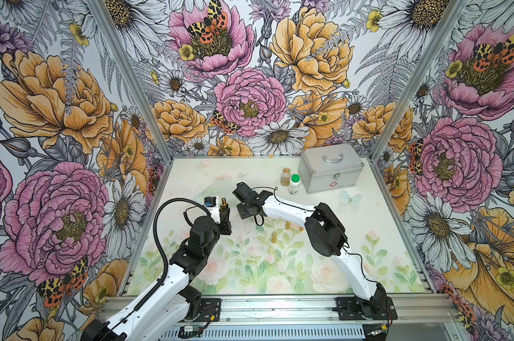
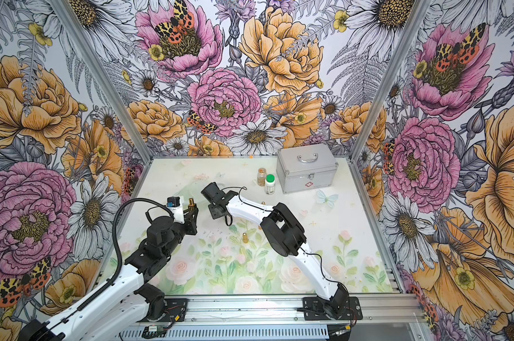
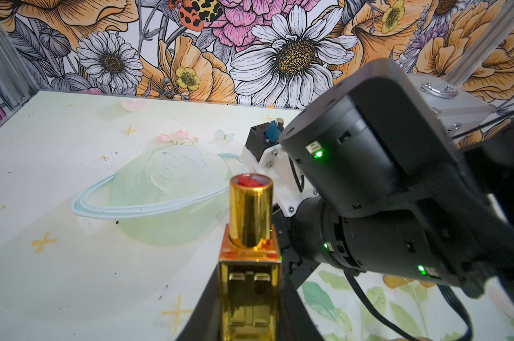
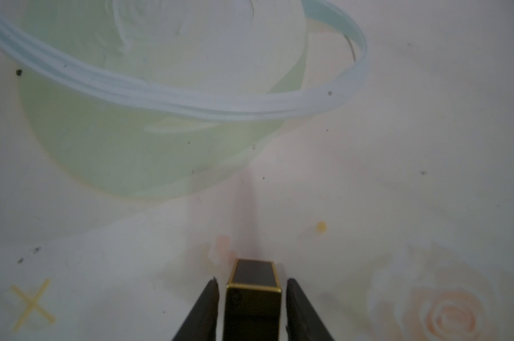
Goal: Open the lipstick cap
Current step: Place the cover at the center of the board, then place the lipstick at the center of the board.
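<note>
1. The left gripper (image 1: 224, 214) is clamped on the square gold base of the lipstick (image 3: 251, 212) and holds it upright above the table (image 1: 190, 177). The red tip shows at the top, so the cap is off.
2. Just beside it, the right gripper (image 4: 251, 283) points down with its fingers parted, leaving a thin gap on each side of the cap (image 4: 254, 274). Whether the cap rests on the table I cannot tell.
3. To finish well, I judge it should open evenly and rise straight, so no finger tips the cap over, while the left arm holds steady.
4. Further right stand a gold-topped bottle (image 1: 285, 176) and a green-topped bottle (image 1: 294, 183), both capped, contents unclear.
5. The silver case (image 1: 331, 168) has its lid down, contents hidden.
</note>
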### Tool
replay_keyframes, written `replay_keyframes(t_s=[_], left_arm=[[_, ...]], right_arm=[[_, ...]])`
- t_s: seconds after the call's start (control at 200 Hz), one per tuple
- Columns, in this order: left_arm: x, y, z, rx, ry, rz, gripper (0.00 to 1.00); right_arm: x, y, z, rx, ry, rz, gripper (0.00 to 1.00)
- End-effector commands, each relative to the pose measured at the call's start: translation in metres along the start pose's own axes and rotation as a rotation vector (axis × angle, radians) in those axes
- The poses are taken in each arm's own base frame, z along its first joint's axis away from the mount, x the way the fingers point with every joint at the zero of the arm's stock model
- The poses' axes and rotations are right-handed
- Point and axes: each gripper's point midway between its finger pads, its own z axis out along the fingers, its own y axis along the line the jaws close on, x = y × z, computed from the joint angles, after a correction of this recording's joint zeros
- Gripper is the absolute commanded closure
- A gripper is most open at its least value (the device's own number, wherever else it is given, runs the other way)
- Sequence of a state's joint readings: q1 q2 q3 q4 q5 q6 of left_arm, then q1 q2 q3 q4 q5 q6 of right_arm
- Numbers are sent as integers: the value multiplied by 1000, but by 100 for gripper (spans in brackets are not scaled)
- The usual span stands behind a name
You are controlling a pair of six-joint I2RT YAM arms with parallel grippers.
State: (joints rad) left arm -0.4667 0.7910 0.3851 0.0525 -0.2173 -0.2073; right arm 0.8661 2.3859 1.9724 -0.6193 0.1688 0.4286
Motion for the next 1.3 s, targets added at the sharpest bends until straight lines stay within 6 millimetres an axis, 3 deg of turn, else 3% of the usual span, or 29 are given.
replay_keyframes(t_s=[0.0,0.145,0.295,0.325,0.44,0.54,0.876,1.296], left_arm=[[-9,-2,-3,18,-31,-2,94],[-10,-12,-1,64,-18,22,93],[-12,-25,2,123,-3,57,93],[-13,-29,3,139,-1,68,92],[-13,-45,7,205,4,115,92],[-13,-63,7,267,2,182,92],[-9,-93,11,351,16,266,93],[-10,-91,4,348,-10,256,93]], right_arm=[[-39,-5,-59,-33,-113,37,59],[-50,-9,-115,-121,-155,51,53],[-43,-16,-171,-235,-162,74,50],[-45,-27,-180,-256,-164,94,49],[-39,-12,-218,-434,-141,64,46],[-32,4,-236,-544,-110,62,43],[-28,27,-231,-616,-51,92,44],[-25,32,-211,-594,-22,89,57]])
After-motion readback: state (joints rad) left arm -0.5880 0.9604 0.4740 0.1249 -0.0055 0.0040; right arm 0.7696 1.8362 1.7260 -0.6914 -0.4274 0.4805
